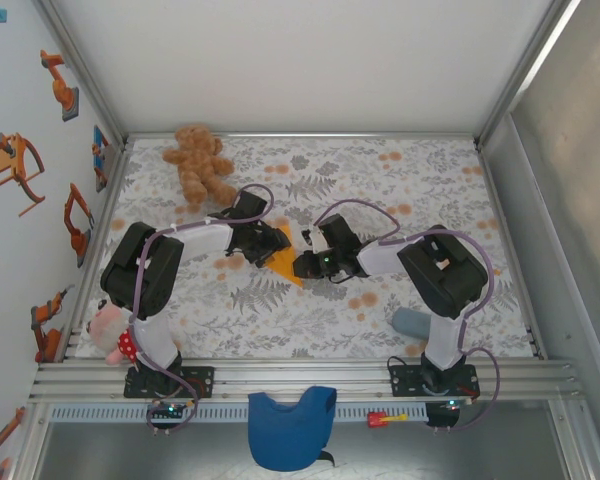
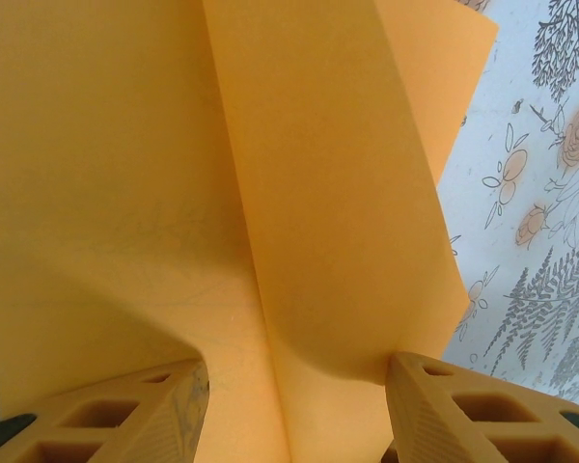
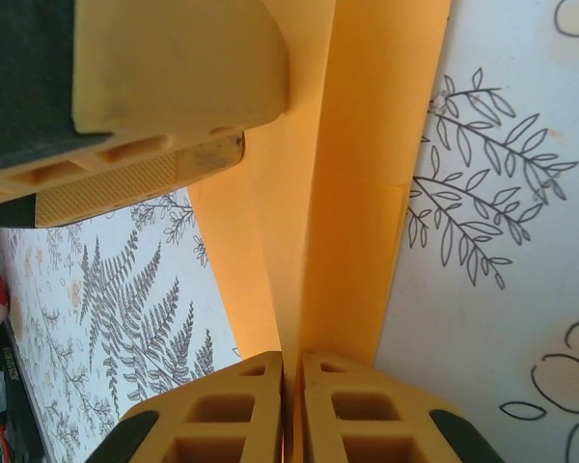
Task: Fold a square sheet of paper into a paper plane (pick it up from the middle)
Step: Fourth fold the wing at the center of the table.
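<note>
Seen from above, the table (image 1: 430, 180) with its leaf-print cover has both arms folded inward to meet at its middle. The left arm (image 1: 155, 265) reaches rightward from its base and the right arm (image 1: 435, 265) reaches leftward, their wrists close together. This view also takes in the brown teddy bear (image 1: 198, 163) near the far left corner and the blue cloth (image 1: 290, 428) draped over the near rail. The sheet of paper (image 1: 285, 262) is a small orange wedge between the two wrists, too small there to show how it is held. The wrist cameras show that. In the left wrist view the sheet stands folded in a V, its crease running down between the spread jaws of the left gripper (image 2: 294, 376), with a flap leaning toward each of its fingers (image 2: 154, 400). In the right wrist view the right gripper (image 3: 291, 359) has its jaws pressed together, pinching the folded edge.
</note>
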Controlling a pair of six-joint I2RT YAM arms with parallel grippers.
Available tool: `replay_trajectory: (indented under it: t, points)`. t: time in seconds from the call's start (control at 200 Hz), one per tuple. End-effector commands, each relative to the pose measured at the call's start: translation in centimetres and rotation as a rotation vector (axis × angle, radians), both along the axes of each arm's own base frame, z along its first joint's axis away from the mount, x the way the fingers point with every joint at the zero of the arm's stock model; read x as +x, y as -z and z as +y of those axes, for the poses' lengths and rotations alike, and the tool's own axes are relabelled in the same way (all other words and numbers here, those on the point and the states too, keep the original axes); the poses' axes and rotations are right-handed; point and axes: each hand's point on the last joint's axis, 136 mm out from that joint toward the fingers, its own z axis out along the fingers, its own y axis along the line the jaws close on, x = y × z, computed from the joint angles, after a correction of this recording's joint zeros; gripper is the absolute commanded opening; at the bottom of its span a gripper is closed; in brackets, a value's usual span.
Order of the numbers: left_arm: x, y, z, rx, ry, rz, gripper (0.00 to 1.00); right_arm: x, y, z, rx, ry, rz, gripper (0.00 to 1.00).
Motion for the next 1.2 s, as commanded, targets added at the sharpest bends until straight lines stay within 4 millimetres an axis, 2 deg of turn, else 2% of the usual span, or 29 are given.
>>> replay_trajectory:
  t: [0.0, 0.15, 0.356, 0.451, 0.586, 0.681, 0.746, 0.906, 1.057, 1.197]
  points:
    - [-4.6, 5.5, 3.7, 0.198, 0.005, 0.183, 0.54, -0.7, 1.3, -0.4, -0.016, -0.001, 0.037, 0.09]
    - [-4.2, 4.8, 3.6, 0.189, 0.011, 0.162, 0.54, -0.9, 1.7, -0.7, 0.002, 0.007, 0.070, 0.06]
    - [-3.2, 2.4, 1.7, 0.113, 0.070, 0.111, 0.54, -1.8, 1.7, -0.7, 0.072, -0.009, 0.150, 0.04]
    - [-2.4, 0.5, 0.7, 0.065, 0.098, 0.059, 0.56, -1.9, 2.0, -1.0, 0.071, -0.004, 0.170, 0.04]
    - [-0.8, -3.8, -0.6, -0.017, 0.134, -0.074, 0.59, -1.9, 2.2, -1.3, 0.073, 0.008, 0.191, 0.03]
    - [0.0, -6.5, -1.0, -0.060, 0.147, -0.161, 0.61, -1.9, 2.4, -1.5, 0.072, 0.013, 0.203, 0.01]
    - [0.1, -7.5, -1.0, -0.088, 0.154, -0.204, 0.62, -1.8, 2.4, -1.6, 0.074, 0.018, 0.209, 0.01]
    - [-0.3, -7.5, -1.7, -0.183, 0.180, -0.246, 0.56, -1.6, 2.2, -1.7, 0.080, 0.023, 0.217, 0.01]
    - [-0.5, -6.8, -3.1, -0.276, 0.217, -0.254, 0.42, -1.5, 2.3, -1.7, 0.080, 0.025, 0.226, 0.01]
    - [0.0, -5.0, -2.8, -0.282, 0.206, -0.240, 0.29, -1.5, 2.5, -1.7, 0.077, 0.029, 0.232, 0.01]
